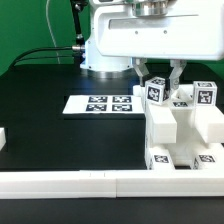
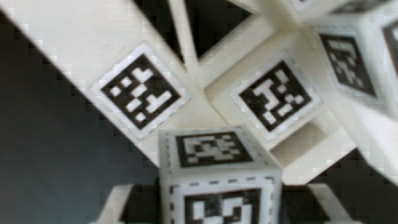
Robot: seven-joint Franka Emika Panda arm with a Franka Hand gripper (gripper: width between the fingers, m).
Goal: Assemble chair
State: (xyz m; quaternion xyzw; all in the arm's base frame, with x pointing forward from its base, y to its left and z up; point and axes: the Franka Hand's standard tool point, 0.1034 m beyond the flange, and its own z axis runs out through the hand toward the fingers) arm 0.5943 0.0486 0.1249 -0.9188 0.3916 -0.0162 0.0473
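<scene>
The part-built white chair (image 1: 185,128), a stack of chunky tagged blocks, stands at the exterior view's right near the front rail. My gripper (image 1: 158,84) hangs over its left top corner. Its two fingers straddle a small upright tagged chair part (image 1: 157,93). In the wrist view that part (image 2: 217,160) fills the space between my fingers (image 2: 128,200), with my gripper (image 2: 217,208) around it. Thin dark slivers show on both sides, and I cannot make out whether the pads press it. More tagged chair pieces (image 2: 270,95) lie slanted beyond it.
The marker board (image 1: 103,103) lies flat on the black table at mid-left. A long plain white border rail (image 1: 70,183) runs along the front edge. The robot's white base (image 1: 105,50) and cables stand at the back.
</scene>
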